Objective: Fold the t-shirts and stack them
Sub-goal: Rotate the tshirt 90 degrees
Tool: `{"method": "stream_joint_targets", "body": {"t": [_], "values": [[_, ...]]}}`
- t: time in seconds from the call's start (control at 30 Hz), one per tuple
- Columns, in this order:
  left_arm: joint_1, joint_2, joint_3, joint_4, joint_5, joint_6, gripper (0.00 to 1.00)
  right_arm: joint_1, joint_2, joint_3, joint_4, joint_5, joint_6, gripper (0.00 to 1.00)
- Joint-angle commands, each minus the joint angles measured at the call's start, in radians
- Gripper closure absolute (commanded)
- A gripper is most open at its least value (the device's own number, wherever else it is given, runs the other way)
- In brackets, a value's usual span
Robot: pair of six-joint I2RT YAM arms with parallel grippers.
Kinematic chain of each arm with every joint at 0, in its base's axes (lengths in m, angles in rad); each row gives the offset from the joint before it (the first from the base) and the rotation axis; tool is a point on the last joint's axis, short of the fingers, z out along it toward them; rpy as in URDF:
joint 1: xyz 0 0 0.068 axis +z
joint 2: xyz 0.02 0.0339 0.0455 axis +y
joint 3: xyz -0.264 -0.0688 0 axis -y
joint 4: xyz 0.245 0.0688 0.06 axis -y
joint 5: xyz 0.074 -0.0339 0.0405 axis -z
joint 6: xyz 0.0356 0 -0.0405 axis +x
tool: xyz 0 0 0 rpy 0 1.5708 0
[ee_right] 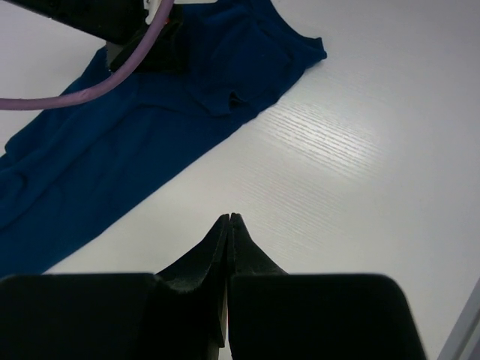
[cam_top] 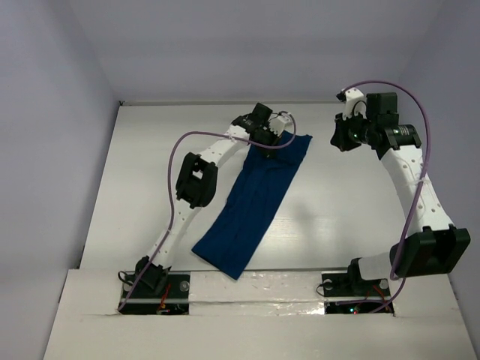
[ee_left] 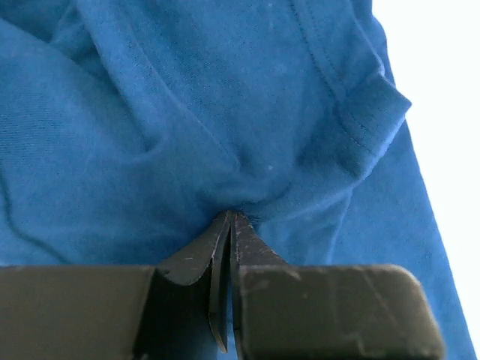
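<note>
The t-shirt (cam_top: 253, 204) lies on the desk (cam_top: 337, 217) as a long strip, its axis running from near-left to far-right. My left claw (ee_left: 229, 219) is clamped on its far end. My right claw (ee_right: 228, 219), pressed together and empty, hangs right of that end.

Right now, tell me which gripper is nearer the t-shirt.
Left. The left gripper pinches the t-shirt at its far end; the right gripper, shut and empty, hangs above the table, off the shirt's far right corner.
</note>
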Motion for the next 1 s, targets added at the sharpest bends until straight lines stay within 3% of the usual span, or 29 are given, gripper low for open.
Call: {"method": "stream_joint_targets", "body": {"t": [0.0, 0.27, 0.63, 0.97], "values": [[0.016, 0.033, 0.049, 0.004, 0.042, -0.096, 1.00, -0.002, 0.011, 0.028, -0.007, -0.038, -0.018, 1.00], [0.128, 0.108, 0.086, 0.062, 0.260, -0.327, 1.00, -0.002, 0.031, 0.046, -0.010, -0.048, -0.014, 1.00], [0.298, 0.080, 0.096, 0.090, 0.161, -0.390, 1.00, -0.002, 0.078, 0.064, -0.013, -0.080, -0.010, 1.00], [0.352, 0.025, 0.096, 0.104, 0.075, -0.381, 1.00, 0.007, 0.095, 0.057, -0.030, -0.106, -0.050, 1.00]]}}
